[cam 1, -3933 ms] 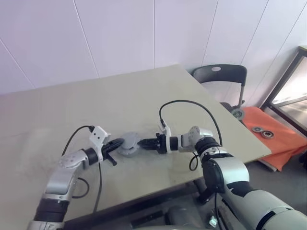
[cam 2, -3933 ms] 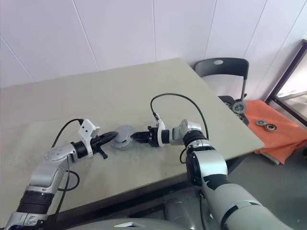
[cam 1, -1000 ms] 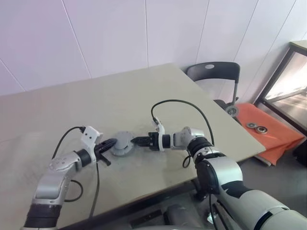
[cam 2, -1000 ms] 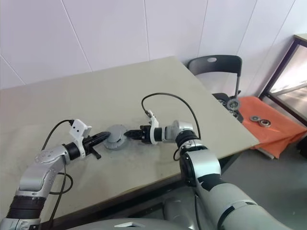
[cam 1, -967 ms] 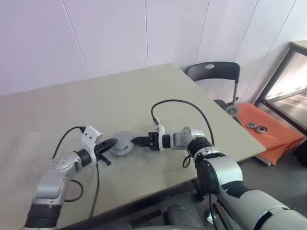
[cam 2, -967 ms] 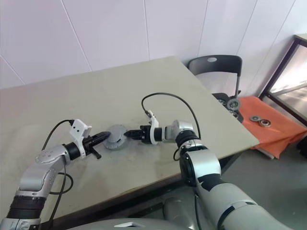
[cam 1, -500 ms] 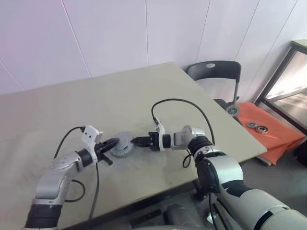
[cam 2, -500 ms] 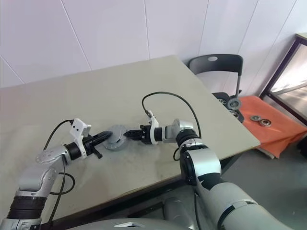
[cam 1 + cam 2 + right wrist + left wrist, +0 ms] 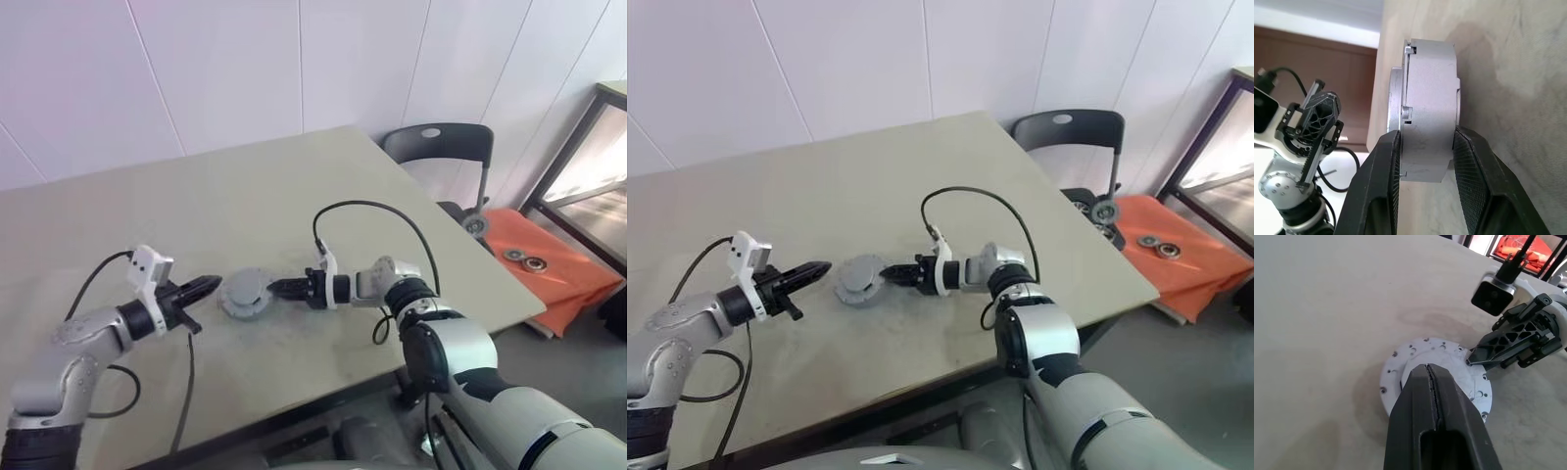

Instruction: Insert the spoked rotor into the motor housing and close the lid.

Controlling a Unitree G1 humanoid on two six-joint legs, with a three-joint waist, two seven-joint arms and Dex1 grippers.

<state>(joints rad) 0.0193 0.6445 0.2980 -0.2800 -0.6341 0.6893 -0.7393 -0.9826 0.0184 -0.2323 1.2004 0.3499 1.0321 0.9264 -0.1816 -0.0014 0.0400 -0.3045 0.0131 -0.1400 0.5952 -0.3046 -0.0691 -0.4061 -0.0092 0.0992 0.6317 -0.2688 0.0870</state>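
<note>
The grey round lid (image 9: 1445,357) sits closed over the motor housing (image 9: 1430,117), which rests on the beige table (image 9: 294,196). The spoked rotor and the housing's windings are hidden. From the right, my right gripper (image 9: 278,288) reaches in level and is shut on the housing's edge. One of its fingers (image 9: 1382,161) lies on each side of the grey body. To the left of the housing my left gripper (image 9: 208,284) hovers shut and empty, a short gap away. Its closed tips (image 9: 1426,366) point over the lid.
A black chair (image 9: 438,147) stands past the table's far right corner. To the right lies an orange cloth (image 9: 554,279) carrying two small round parts (image 9: 523,258). Black cables loop over both wrists. The table's front edge runs just below the arms.
My left gripper has pulled back to the left and lifted off the lid, staying shut. The right gripper has kept its hold in the same place.
</note>
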